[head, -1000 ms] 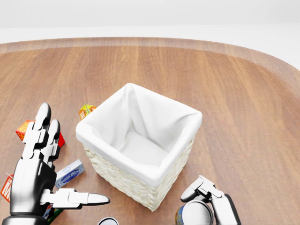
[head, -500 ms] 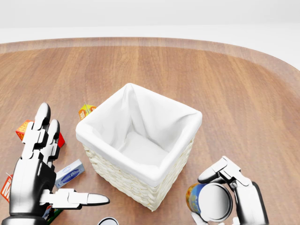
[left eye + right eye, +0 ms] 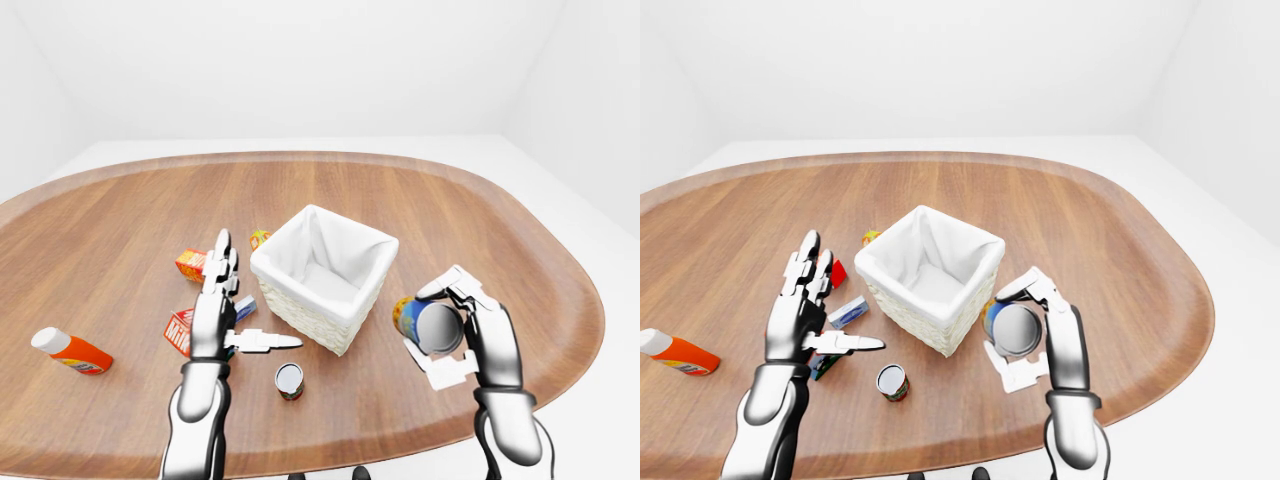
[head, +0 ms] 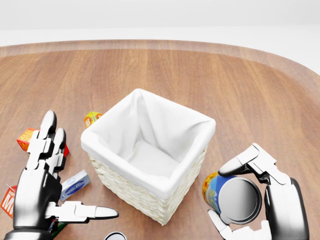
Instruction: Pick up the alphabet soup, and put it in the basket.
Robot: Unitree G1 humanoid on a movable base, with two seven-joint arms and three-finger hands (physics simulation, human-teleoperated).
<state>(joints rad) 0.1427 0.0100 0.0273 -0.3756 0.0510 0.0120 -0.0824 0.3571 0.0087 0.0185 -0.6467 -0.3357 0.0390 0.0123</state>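
The alphabet soup (image 4: 227, 197) is a can with a blue and orange label and a grey metal end turned toward me. My right hand (image 4: 250, 195) is shut on it, fingers over the top and thumb under it, holding it lifted just right of the basket. The basket (image 4: 148, 155) is woven wicker with a white cloth lining and nothing inside, in the middle of the head view. My left hand (image 4: 50, 185) hovers open to the basket's left, fingers spread flat, holding nothing.
Small boxes lie left of the basket: an orange one (image 4: 91, 118), a red-orange one (image 4: 26, 138), a blue-white one (image 4: 74, 184). A second can (image 3: 289, 380) stands below the basket. An orange bottle (image 3: 70, 351) lies far left on the oval wooden table (image 3: 480, 220).
My right hand has risen with the can and moved right, coming further into the head view. The left hand has barely shifted. The basket has not moved.
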